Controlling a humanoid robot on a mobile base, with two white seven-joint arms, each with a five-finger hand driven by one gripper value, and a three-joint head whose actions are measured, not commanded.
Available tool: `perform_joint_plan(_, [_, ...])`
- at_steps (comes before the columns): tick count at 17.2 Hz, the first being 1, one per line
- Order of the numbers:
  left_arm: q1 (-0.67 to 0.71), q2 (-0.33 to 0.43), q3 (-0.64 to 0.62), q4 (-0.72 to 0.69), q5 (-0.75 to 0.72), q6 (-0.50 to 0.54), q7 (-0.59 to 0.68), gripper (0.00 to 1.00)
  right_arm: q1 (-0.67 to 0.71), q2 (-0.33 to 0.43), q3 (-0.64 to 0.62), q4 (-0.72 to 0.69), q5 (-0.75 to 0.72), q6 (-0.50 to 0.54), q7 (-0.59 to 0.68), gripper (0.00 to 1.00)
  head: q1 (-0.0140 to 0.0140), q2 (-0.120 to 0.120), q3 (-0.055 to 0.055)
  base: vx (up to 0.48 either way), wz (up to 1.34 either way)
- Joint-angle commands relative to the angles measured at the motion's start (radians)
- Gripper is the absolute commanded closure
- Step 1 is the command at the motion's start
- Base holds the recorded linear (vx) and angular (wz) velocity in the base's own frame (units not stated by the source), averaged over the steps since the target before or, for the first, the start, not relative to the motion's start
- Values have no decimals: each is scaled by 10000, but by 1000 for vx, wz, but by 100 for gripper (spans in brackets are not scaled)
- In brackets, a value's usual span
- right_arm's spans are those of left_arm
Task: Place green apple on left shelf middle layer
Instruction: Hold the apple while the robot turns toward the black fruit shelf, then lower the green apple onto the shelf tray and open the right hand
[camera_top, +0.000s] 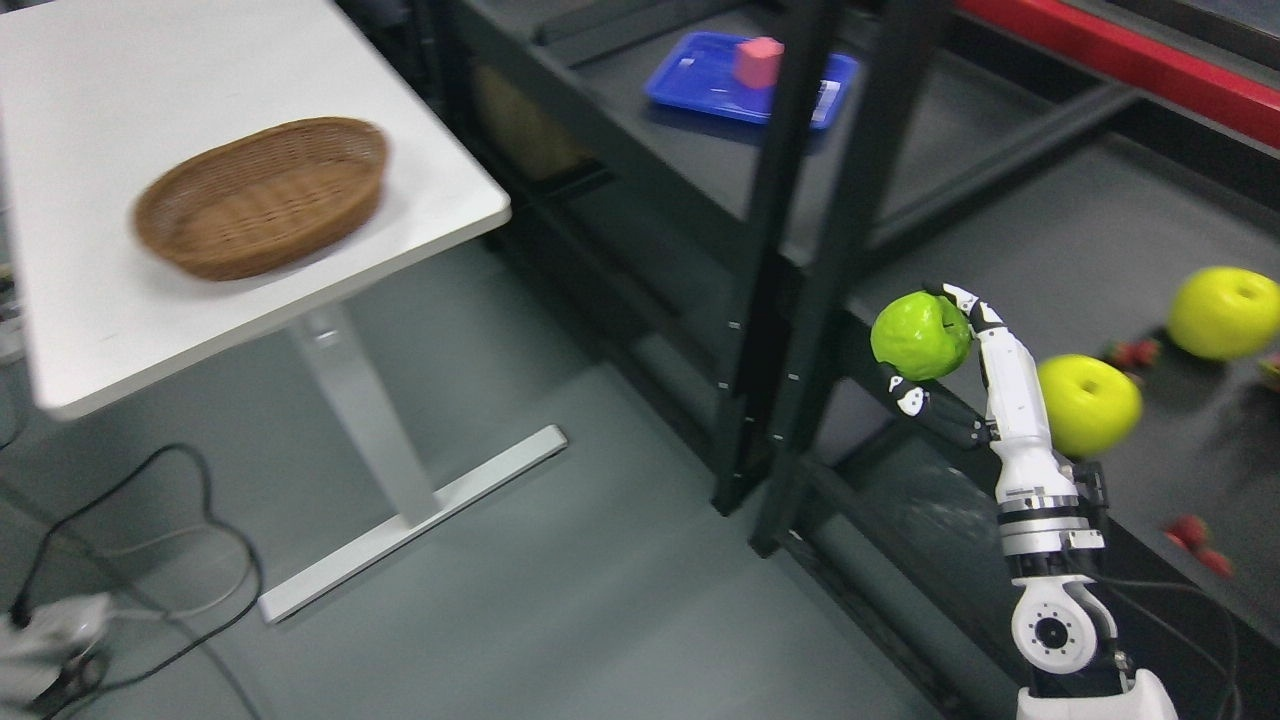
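At four o'clock, my right hand (925, 350) pinches the green apple (920, 335) (carry step); next I judge it must swing toward the left shelf (700, 170) at twelve.

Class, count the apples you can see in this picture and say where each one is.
3. One green apple is held in the right hand. Two yellower apples lie on the right-hand shelf: one beside the forearm, one at the picture's right edge. Others may be out of frame.
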Motion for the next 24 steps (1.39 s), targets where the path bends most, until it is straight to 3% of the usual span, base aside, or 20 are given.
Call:
perform_joint_plan(1, [0, 175, 0, -5, 0, 8, 3, 0, -139, -67, 26, 1, -4, 3, 43, 100, 0, 0, 0, -132, -1511])
perform_joint_plan(7, [0, 175, 0, -6, 0, 8, 3, 0, -170, -128, 26, 1, -4, 34, 195, 100, 0, -1, 0, -5, -1549])
perform_joint_plan(13, [0, 175, 0, 10, 0, 8, 3, 0, -399, -280, 346, 1, 12, 80, 2478, 100, 0, -4, 0, 142, -759])
perform_joint_plan(19, [0, 175, 0, 10, 0, 8, 3, 0, -1196, -1077, 1880, 1, 27, 80, 5207, 100, 0, -4, 0, 224, -197])
perform_joint_plan(24, [0, 175, 0, -5, 0, 8, 3, 0, -1504, -1753, 2923, 16, 134, 80, 6130, 99, 0, -4, 0, 249, 23])
